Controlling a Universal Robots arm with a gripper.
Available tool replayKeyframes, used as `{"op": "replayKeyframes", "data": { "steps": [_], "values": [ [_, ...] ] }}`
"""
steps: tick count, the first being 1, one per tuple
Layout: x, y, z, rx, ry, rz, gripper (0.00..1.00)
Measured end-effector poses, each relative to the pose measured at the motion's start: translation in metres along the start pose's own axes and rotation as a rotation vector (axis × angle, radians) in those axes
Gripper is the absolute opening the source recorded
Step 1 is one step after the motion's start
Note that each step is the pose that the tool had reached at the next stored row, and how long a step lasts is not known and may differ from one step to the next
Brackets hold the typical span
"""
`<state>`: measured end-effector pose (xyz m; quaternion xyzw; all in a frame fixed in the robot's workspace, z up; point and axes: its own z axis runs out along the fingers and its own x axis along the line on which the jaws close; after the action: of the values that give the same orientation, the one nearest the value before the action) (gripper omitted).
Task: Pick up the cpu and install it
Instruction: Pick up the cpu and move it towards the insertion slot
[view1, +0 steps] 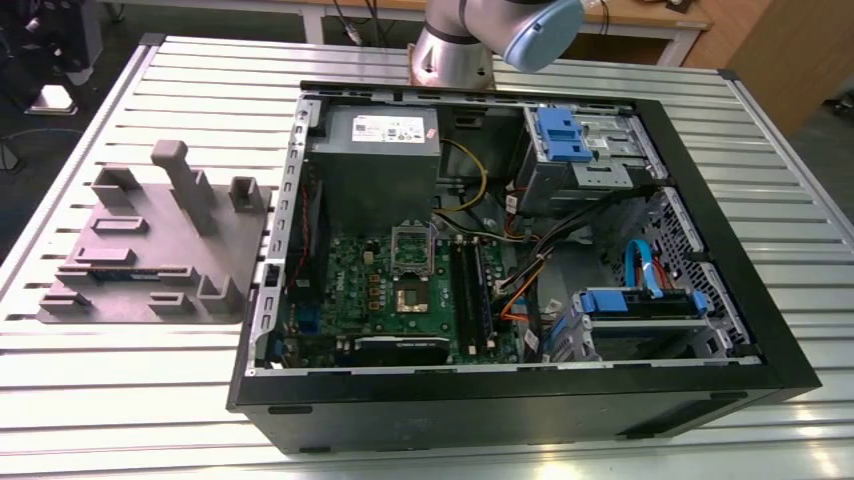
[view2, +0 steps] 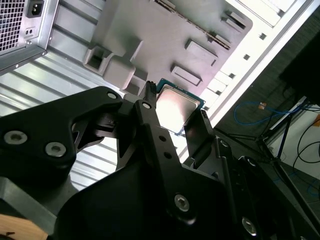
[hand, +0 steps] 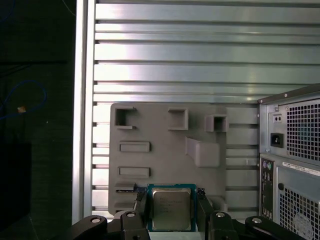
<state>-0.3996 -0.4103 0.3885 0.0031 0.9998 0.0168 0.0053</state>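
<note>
Tool clamped on cpu edges, over tray. Hold chip level, grip w/o extra squeeze; socket at tray's 3 o'clock, exterior view.

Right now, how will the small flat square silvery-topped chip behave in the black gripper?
Probably stiff: the silvery square cpu spans the black gripper unbent. Its shiny metal top looks slippery, and only thin edges are pinched, so it might tilt.
</note>
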Motion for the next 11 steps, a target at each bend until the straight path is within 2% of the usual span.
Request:
{"op": "replayKeyframes", "data": {
  "steps": [11],
  "values": [
    [-0.0021,0.0,0.0,0.0,0.0001,0.0,0.47]
  ]
}}
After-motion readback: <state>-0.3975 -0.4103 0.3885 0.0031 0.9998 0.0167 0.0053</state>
